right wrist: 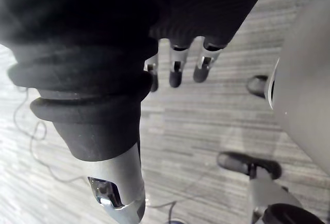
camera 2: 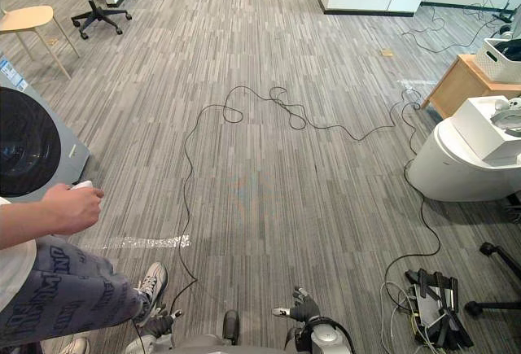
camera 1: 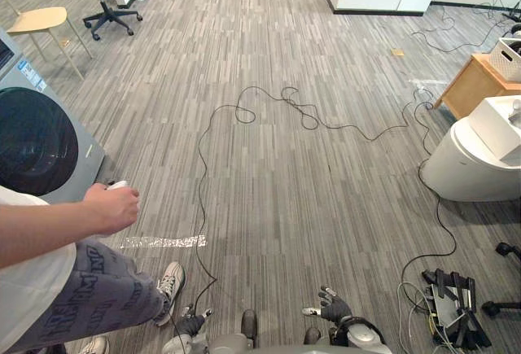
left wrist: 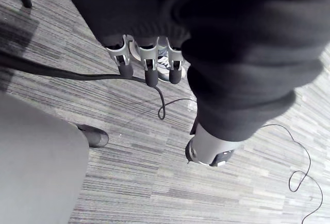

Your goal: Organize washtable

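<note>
The left hand (camera 1: 189,324) hangs low over the grey striped floor (camera 1: 269,183), its fingers (left wrist: 149,69) straight, side by side and holding nothing. The right hand (camera 1: 334,309) hangs the same way, its fingers (right wrist: 175,73) loosely parted and empty. Well ahead of the right fingers and out to their right stands a wooden counter (camera 1: 474,87) carrying a white basket (camera 1: 506,57). Only one corner of the counter shows, pointing towards the robot, so its long axis cannot be told. Nearer those fingers, on the same side, a white rounded unit (camera 1: 456,167) bears a white box (camera 1: 503,126). Ahead of the left fingers and to their left a person's hand (camera 1: 114,206) grips a small white object (camera 1: 119,184), with a washing machine (camera 1: 41,146) just beyond it
</note>
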Available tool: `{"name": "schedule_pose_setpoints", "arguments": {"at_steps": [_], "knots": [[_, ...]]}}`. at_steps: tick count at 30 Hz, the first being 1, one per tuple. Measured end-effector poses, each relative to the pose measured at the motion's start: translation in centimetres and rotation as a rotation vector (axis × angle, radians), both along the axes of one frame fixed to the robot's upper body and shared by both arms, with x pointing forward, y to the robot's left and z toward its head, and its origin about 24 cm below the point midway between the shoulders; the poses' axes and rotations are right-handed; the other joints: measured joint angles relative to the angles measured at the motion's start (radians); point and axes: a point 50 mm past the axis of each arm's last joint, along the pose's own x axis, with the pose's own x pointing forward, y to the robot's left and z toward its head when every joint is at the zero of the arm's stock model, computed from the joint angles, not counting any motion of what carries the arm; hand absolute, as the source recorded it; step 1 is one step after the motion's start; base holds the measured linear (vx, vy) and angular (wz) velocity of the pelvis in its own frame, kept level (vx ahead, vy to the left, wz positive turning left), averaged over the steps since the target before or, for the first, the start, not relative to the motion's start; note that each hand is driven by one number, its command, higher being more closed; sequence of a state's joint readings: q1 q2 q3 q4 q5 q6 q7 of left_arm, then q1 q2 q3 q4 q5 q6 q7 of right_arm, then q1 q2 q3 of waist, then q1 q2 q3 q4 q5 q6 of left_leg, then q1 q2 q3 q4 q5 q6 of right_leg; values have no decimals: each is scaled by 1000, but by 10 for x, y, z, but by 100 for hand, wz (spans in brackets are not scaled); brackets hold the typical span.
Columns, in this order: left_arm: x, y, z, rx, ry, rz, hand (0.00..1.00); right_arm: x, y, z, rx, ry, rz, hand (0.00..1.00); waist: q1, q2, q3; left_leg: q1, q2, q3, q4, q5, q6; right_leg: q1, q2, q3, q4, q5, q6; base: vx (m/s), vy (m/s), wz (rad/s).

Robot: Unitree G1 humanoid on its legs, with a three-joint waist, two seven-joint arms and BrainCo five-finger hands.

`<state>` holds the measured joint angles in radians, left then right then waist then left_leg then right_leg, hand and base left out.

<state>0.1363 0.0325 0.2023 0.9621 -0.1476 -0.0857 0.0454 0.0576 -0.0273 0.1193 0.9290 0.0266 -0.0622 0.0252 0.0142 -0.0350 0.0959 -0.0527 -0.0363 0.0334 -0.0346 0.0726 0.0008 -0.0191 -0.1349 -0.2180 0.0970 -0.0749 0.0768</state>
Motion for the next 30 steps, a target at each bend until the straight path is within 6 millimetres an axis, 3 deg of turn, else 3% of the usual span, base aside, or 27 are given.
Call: {"name": "schedule_pose_setpoints", "arguments": {"at_steps": [3,4,12,19,23,25,27,29,30], "knots": [[0,0,0,1,-1,-5,0,-2,0,-2,-2,14,0,0,0,-1,-1,0,-1,-1,5,-2,7,20,6,3,-29,25,0,80,-2,-2],[2,-5,0,-2,-5,-48,0,-3,-9,-3,-18,25,-23,0,-1,26,-13,-57,0,-7,192,-113,19,46,11,12,-41,13,-1,0,0,0],[2,-5,0,-1,-4,-58,0,-5,-10,-4,-18,31,-32,0,0,27,-12,-47,1,11,169,-107,23,56,11,11,-46,18,5,1,0,-1],[0,-10,-2,-7,13,-88,0,-4,-16,-4,11,36,-130,0,0,36,-4,104,-7,93,-63,-23,14,89,0,61,-84,38,18,6,9,-29],[3,-11,-1,-3,11,-124,0,1,-16,-3,32,34,-163,0,0,32,15,118,-7,130,-59,-44,23,79,-4,87,-67,32,27,28,28,-27],[6,-8,0,6,1,-133,0,4,-13,-2,47,26,-177,0,-1,18,31,113,-15,145,-29,-88,38,31,-29,86,50,-30,41,0,15,-5],[11,-12,1,-6,-14,-145,0,9,-15,0,48,14,-180,0,1,21,61,108,-5,152,38,-143,47,-62,-62,42,310,-62,61,2,20,8],[17,-11,3,5,-22,-177,0,17,-13,4,56,-19,-173,0,-2,28,87,127,2,128,79,-177,68,-169,-82,28,566,-50,32,108,35,19],[18,-11,3,8,-21,-185,0,17,-14,4,55,-22,-172,0,-3,24,88,136,8,116,91,-189,72,-183,-83,26,594,-81,22,234,4,36]]}}
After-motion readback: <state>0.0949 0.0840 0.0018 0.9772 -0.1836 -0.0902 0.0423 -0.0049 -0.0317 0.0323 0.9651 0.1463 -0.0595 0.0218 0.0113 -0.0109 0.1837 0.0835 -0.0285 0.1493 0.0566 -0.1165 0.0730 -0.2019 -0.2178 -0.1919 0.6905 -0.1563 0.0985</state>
